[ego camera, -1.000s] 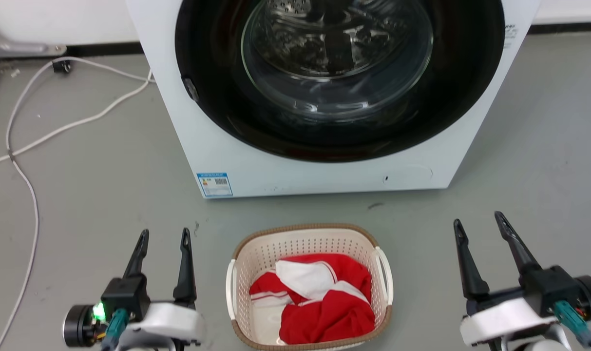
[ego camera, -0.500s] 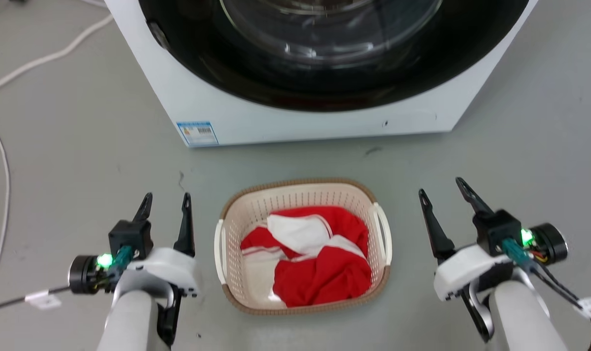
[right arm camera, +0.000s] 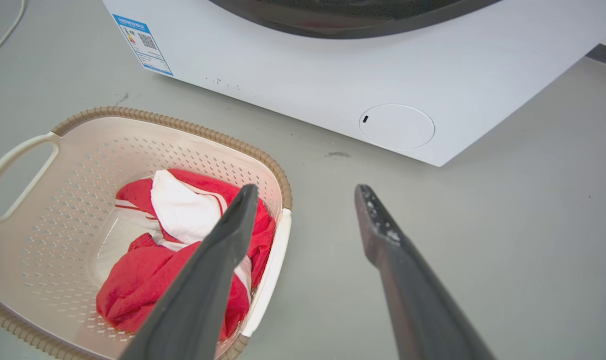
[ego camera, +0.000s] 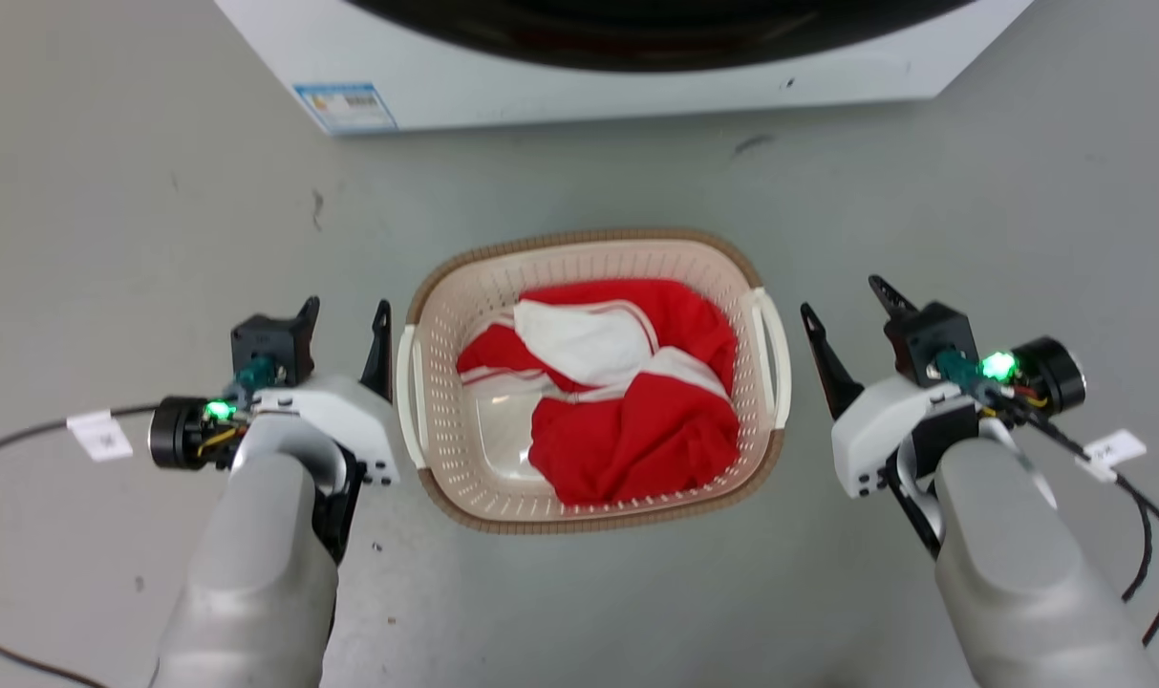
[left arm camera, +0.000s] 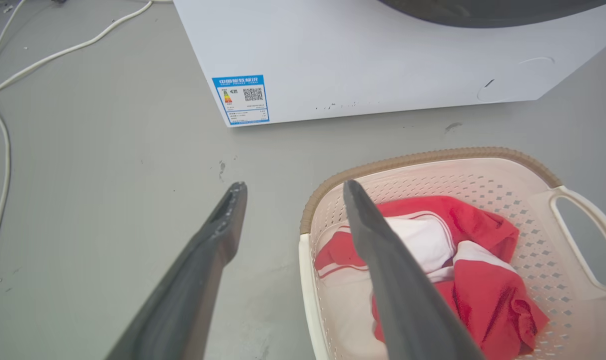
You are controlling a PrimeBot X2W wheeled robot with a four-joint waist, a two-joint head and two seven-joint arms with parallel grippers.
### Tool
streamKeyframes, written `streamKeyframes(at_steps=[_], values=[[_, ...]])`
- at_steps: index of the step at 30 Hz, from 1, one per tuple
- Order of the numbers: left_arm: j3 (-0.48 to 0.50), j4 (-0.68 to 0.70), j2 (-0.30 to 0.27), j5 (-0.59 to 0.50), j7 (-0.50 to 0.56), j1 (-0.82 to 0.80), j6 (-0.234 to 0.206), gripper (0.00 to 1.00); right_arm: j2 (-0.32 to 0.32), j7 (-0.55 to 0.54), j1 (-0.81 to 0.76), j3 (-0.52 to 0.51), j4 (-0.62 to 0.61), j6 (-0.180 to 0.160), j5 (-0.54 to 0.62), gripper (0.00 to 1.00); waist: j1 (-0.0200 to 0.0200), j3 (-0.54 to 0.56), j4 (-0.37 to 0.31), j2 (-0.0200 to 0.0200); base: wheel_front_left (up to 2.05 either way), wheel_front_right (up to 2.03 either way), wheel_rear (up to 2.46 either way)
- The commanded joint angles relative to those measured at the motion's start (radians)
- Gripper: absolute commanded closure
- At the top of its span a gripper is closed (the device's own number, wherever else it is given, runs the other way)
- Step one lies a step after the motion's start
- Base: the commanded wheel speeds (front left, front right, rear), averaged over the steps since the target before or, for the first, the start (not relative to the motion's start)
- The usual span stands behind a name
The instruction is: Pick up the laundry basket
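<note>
Between the two claws sits the laundry basket [ego camera: 589, 235] on the floor [ego camera: 159, 191], a red-and-white garment [ego camera: 636, 430] inside. The left claw [ego camera: 346, 308] and the right claw [ego camera: 842, 296], both spread open and empty, flank its white handles [ego camera: 406, 382], seemingly lined up to grip each side. The washing machine [ego camera: 636, 81] stands beyond.

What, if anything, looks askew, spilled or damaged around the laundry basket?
Nothing much. The laundry basket sits upright on the grey floor, its red-and-white garment crumpled inside with nothing spilled. Only oddities: a dark scuff mark on the floor before the washing machine, and a second mark further left.
</note>
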State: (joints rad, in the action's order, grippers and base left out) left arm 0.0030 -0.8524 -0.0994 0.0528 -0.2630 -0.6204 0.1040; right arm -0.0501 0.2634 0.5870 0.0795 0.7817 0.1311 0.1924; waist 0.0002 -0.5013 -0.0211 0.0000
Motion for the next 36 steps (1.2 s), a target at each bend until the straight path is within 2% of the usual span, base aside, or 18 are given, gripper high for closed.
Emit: streamKeyframes(at_steps=[1, 10, 16, 26, 36], values=[[-0.005, -0.033, -0.006, 0.003, -0.003, -0.045, 0.004, 0.00, -0.002, 0.002, 0.042, -0.001, 0.033, -0.001, 0.008, 0.00, -0.0002, -0.056, 0.008, 0.0000, 0.00, 0.00, 0.00], [-0.043, -0.246, 0.001, 0.038, -0.003, -0.183, 0.024, 0.00, -0.015, 0.002, 0.174, 0.001, 0.203, -0.001, 0.027, 0.00, -0.0002, -0.158, 0.022, 0.0000, 0.00, 0.00, 0.00], [-0.066, -0.341, -0.002, 0.061, -0.003, -0.248, 0.025, 0.00, -0.016, 0.002, 0.241, -0.007, 0.296, -0.001, 0.049, 0.00, -0.0002, -0.218, 0.022, 0.0000, 0.00, 0.00, 0.00], [-0.128, -0.401, 0.000, 0.114, 0.008, -0.328, 0.026, 0.00, -0.009, 0.002, 0.343, -0.031, 0.414, -0.001, 0.087, 0.00, -0.0002, -0.310, 0.021, 0.0000, 0.00, 0.00, 0.00], [-0.189, -0.422, 0.003, 0.163, 0.048, -0.373, 0.026, 0.00, -0.005, -0.025, 0.401, -0.055, 0.474, -0.001, 0.110, 0.00, -0.0002, -0.362, 0.023, 0.0000, 0.00, 0.00, 0.00]])
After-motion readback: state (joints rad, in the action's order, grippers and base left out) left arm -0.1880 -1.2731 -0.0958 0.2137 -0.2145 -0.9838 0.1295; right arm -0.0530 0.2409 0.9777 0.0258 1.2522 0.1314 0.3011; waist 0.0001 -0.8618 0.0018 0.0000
